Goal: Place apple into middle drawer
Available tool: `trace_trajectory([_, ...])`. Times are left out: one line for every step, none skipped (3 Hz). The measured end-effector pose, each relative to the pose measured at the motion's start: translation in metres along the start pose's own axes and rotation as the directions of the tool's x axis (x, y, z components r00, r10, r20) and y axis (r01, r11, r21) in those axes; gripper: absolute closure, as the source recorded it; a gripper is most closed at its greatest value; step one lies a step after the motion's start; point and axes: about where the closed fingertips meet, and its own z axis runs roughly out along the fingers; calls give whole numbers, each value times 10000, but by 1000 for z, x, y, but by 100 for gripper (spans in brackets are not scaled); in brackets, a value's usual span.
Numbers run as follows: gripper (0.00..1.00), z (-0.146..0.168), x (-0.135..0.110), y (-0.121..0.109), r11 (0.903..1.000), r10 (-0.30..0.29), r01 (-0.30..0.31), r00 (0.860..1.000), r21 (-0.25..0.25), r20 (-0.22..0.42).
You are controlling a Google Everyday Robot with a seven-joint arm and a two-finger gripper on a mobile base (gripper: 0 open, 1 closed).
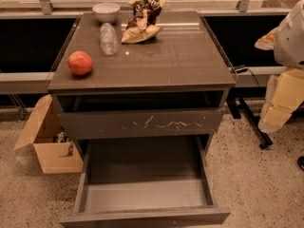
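Note:
The apple (80,62) is round and red-orange and sits on the left side of the cabinet top (161,61), near its left edge. The middle drawer (142,194) is pulled far out at the bottom of the view; its grey floor is bare and its front panel is plain. Above it, the drawer front with pale scratch marks (142,123) stands slightly out. My gripper (275,113), pale and yellowish under a white arm part, hangs at the far right, beside the cabinet and well away from the apple. It holds nothing that I can see.
A clear plastic bottle (108,38) lies on the cabinet top, with a white bowl (106,11) behind it and a crumpled brown snack bag (142,19) at the back. An open cardboard box (50,141) stands on the floor to the left. A dark stand leg (251,122) lies to the right.

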Motion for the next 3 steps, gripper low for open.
trace_trajectory([0, 0, 0, 0, 10000, 0, 0, 10000, 0, 0])
trace_trajectory([0, 14, -13, -17, 9997, 84, -89, 9996, 209, 261])
trace_trajectory([0, 47, -49, -54, 9972, 477, -549, 9897, 506, 1347])
